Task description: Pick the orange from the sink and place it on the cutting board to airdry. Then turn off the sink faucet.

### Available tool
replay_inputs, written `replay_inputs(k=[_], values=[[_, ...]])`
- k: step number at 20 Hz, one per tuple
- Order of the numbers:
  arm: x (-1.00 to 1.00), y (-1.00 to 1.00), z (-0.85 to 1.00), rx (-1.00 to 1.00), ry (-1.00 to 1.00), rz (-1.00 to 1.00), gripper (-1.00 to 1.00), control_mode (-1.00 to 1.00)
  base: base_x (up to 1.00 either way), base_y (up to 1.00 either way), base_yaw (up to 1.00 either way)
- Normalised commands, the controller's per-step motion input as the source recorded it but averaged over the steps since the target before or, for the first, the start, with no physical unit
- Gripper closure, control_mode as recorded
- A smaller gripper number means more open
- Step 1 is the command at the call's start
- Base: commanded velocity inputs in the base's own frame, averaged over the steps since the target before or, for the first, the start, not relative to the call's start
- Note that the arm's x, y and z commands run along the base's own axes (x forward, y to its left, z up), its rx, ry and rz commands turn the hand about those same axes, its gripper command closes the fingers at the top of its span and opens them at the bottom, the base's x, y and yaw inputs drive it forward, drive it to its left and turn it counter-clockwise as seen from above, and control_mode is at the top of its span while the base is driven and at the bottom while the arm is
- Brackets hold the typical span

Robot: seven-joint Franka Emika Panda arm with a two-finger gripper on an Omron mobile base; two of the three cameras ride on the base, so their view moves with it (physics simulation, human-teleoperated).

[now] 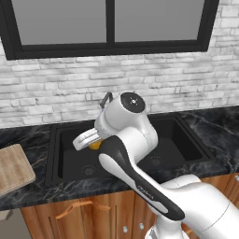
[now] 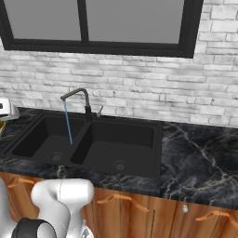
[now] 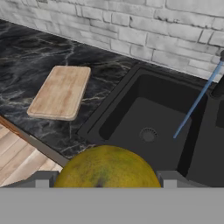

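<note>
The tool [image 3: 106,181] pinches the orange [image 3: 107,167] between its two fingers, one on each side of the fruit, and holds it in the air above the left basin of the sink [image 3: 144,111], near that basin's front left corner. In the left base view the orange [image 1: 95,144] shows as a small yellow patch under the white hand, over the same basin. The fruit is round, so it has no long axis; a darker greenish patch sits low on the side facing the hand camera.

The cutting board [image 3: 61,91] lies flat on the dark marble tabletop [image 3: 39,57] left of the sink, well apart from the orange. Its long axis runs from the tabletop's front edge back toward the brick wall [image 3: 144,26].

A thin blue stream falls from the bent spout of the sink faucet [image 2: 78,98] into the left basin.
</note>
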Motion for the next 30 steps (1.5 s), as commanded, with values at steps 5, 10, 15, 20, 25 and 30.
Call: replay_inputs(k=[5,10,15,20,25,30], values=[[-0.20,0.05,0.08,0.00,-0.08,0.13,1.00,-1.00,0.00,0.00,0.00],[0.00,0.30,0.08,0.00,0.00,0.06,1.00,-1.00,0.00,0.00,0.00],[-0.01,0.52,0.00,-0.04,-0.01,0.03,1.00,-1.00,0.00,0.00,0.00],[0.03,0.59,-0.03,-0.05,0.00,0.04,1.00,-1.00,0.00,0.00,0.00],[0.02,0.46,-0.02,-0.01,0.00,0.04,1.00,-1.00,0.00,0.00,0.00],[0.04,0.34,-0.08,0.00,0.00,0.05,1.00,-1.00,0.00,0.00,0.00]])
